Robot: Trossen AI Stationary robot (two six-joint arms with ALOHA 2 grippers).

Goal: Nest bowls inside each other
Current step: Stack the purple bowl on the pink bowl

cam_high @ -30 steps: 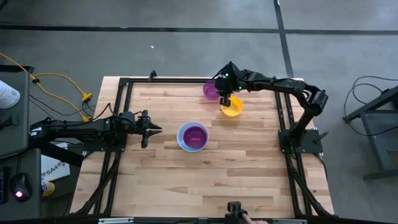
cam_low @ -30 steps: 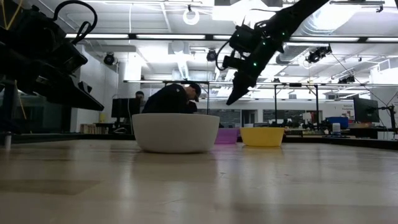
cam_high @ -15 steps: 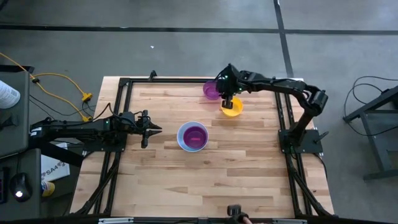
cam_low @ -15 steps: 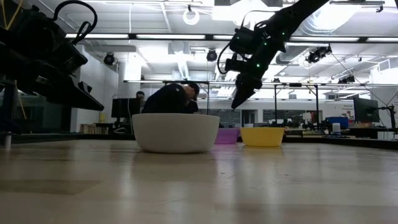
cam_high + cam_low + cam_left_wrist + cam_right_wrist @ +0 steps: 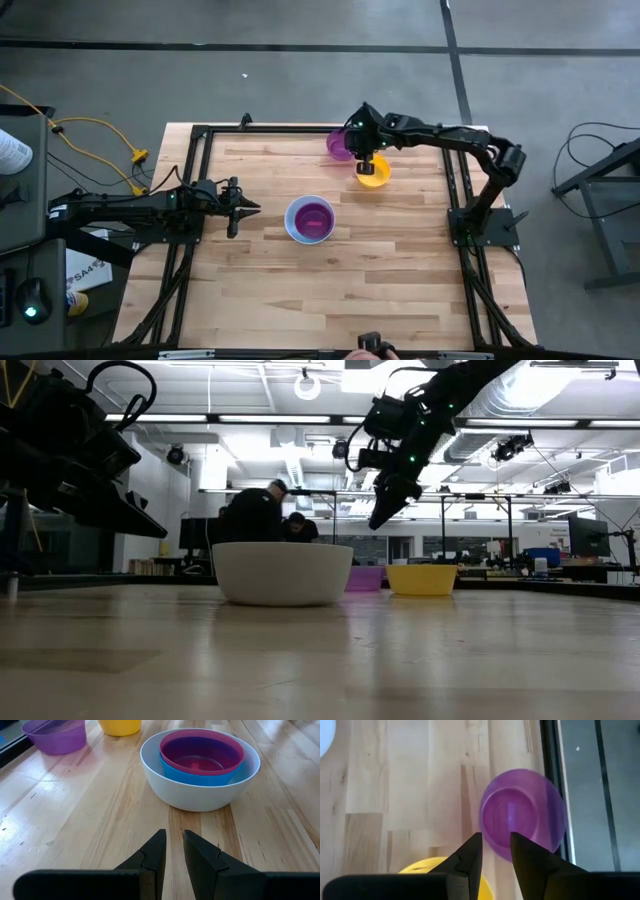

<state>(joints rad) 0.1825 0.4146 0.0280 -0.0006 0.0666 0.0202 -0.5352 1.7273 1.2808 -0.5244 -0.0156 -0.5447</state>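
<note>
A white bowl point(image 5: 293, 222) stands mid-table with a blue bowl point(image 5: 200, 776) nested in it and a magenta bowl point(image 5: 167, 740) inside the blue one. At the far right stand a purple bowl point(image 5: 337, 146) and a yellow bowl point(image 5: 377, 177), side by side on their bases. My right gripper point(image 5: 364, 160) hangs open in the air above the gap between these two, slanting down; its wrist view looks down on the purple bowl point(image 5: 522, 815) past the fingers. My left gripper point(image 5: 255, 208) waits open above the table's left side, pointing at the white bowl.
Black frame rails point(image 5: 200, 135) run along the table's left, far and right edges. The near half of the wooden table point(image 5: 330, 300) is bare wood. People point(image 5: 255, 515) stand in the room beyond the table's far edge.
My right gripper has rolled a little about its own pointing line while staying open above the purple and yellow bowls. The bowls have kept still.
</note>
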